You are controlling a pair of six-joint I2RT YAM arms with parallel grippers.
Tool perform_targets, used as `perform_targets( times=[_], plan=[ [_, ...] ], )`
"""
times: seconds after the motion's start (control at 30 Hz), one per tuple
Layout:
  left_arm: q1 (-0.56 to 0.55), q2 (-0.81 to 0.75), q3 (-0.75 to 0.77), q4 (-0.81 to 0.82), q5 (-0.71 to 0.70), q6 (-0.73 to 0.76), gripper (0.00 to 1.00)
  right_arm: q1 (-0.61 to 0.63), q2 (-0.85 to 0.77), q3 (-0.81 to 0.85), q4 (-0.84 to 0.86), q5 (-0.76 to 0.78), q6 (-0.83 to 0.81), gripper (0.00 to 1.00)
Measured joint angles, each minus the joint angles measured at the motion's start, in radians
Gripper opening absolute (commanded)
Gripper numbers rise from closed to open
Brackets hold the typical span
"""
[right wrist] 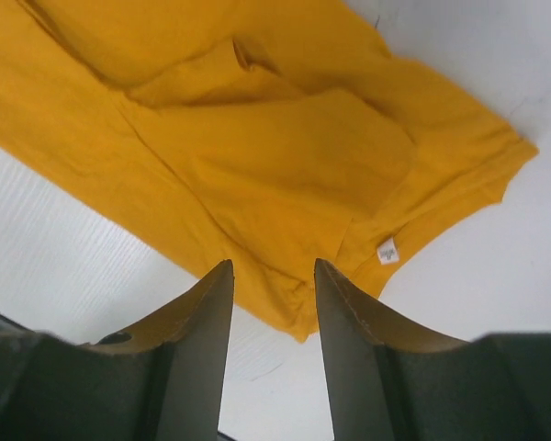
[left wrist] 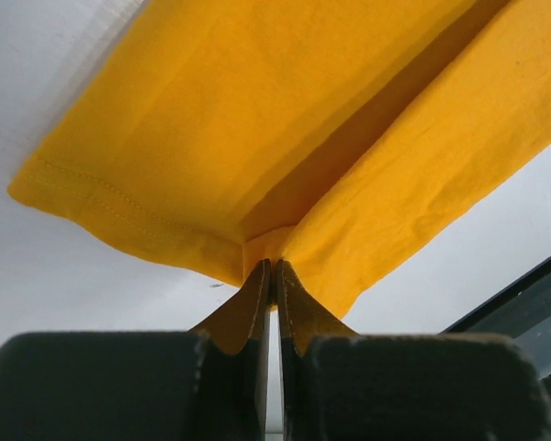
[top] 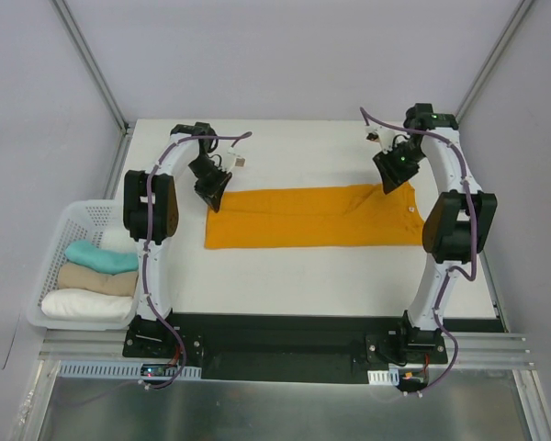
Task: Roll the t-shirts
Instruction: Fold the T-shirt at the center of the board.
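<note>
An orange t-shirt (top: 312, 217) lies folded into a long strip across the white table, neck end at the right. My left gripper (top: 211, 195) is shut on the shirt's far left hem corner; the left wrist view shows the orange cloth (left wrist: 285, 138) pinched between the tips (left wrist: 274, 268). My right gripper (top: 389, 184) is open over the far right corner of the shirt near the collar. In the right wrist view its fingers (right wrist: 216, 303) straddle a cloth corner (right wrist: 298, 317) without holding it. A white neck label (right wrist: 387, 251) shows.
A white basket (top: 59, 248) stands at the left table edge with rolled teal (top: 101, 255), tan (top: 96, 279) and white (top: 87, 305) t-shirts in it. A small camera is mounted on the left gripper. Grey walls enclose the table.
</note>
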Motion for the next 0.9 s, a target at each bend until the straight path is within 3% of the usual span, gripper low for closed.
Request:
perform_targets(
  times=[0.23,0.33,0.8,0.87,0.9],
  plan=[
    [0.001,0.013,-0.018,-0.001,-0.038,-0.111,0.2,0.1,0.176,0.109,0.079,0.036,0.028,0.45],
    [0.002,0.022,-0.026,-0.004,-0.049,-0.146,0.23,0.127,0.235,0.12,0.092,0.037,0.034,0.47],
    [0.002,0.023,-0.031,-0.003,-0.054,-0.194,0.24,0.156,0.307,0.14,0.092,0.034,0.084,0.47],
    [0.002,0.023,-0.031,-0.003,-0.056,-0.196,0.24,0.156,0.326,0.142,0.094,0.034,0.088,0.43],
    [0.002,0.023,-0.032,-0.003,-0.056,-0.196,0.24,0.157,0.333,0.142,0.094,0.034,0.089,0.36]
  ],
)
